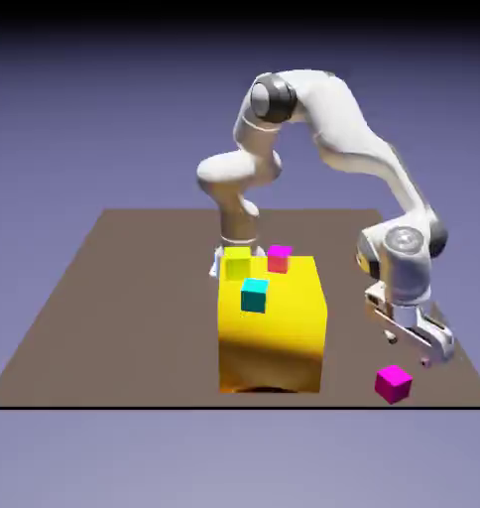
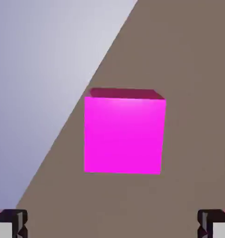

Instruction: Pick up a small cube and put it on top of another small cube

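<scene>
The small cube [image 2: 124, 132] lies on the desk [image 2: 193, 69] straight ahead of the hand [image 2: 112, 225], apart from its fingertips.

Arm bent low, tool [image 1: 411, 347] spread wide and empty.

Flat, matt brown surface [image 1: 135, 288] without grain or texture. Small cube [image 2: 123, 135]: smooth, uniformly magenta, softly lit, no markings. Yellow block [image 1: 274, 327]: smooth faces with a mild sheen. Arm [image 1: 333, 119]: smooth, glossy white casing resembling plastic, with grey joint caps.

magenta small cube [image 2: 124, 132], yellow block [image 1: 272, 327], teal cube [image 1: 254, 295]
</scene>
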### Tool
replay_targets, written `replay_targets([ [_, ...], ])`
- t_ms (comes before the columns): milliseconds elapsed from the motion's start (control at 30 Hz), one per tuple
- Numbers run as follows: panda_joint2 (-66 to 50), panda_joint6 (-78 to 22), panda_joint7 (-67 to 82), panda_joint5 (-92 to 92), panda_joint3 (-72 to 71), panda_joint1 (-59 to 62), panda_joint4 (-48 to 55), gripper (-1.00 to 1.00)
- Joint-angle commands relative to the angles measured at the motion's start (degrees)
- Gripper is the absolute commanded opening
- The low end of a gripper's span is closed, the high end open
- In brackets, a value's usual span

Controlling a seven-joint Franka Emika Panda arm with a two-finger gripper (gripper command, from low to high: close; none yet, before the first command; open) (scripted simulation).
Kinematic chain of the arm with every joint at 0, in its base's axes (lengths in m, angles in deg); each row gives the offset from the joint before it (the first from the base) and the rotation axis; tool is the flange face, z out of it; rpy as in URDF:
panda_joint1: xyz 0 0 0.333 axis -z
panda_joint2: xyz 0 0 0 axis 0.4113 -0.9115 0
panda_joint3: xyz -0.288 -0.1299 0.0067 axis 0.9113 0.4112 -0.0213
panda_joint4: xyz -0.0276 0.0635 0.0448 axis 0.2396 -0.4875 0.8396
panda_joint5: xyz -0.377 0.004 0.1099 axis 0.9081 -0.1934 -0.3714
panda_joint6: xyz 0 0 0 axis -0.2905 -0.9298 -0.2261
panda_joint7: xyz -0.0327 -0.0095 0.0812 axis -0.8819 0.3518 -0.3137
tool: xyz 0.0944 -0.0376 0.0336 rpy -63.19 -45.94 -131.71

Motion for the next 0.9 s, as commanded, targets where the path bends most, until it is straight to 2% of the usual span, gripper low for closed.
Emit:
replay_targets([
  [0,-2.07,1.55,0.49,-0.6,-0.57,0.18,0.54,0.0],
  [133,-8.6,6.42,2.03,-2.48,-2.37,0.75,2.26,0.0],
  [167,-8.61,6.42,2.03,-2.48,-2.37,0.75,2.26,-1.0],
  [333,-0.31,0.23,0.07,-0.09,-0.08,0.03,0.08,-1.0],
  [600,16.3,-16.52,2.34,9.15,9.97,-4.17,-4.44,-1.0],
  [867,32.21,-28.48,19.89,14.52,7.5,8.09,-10.9,-1.0],
])
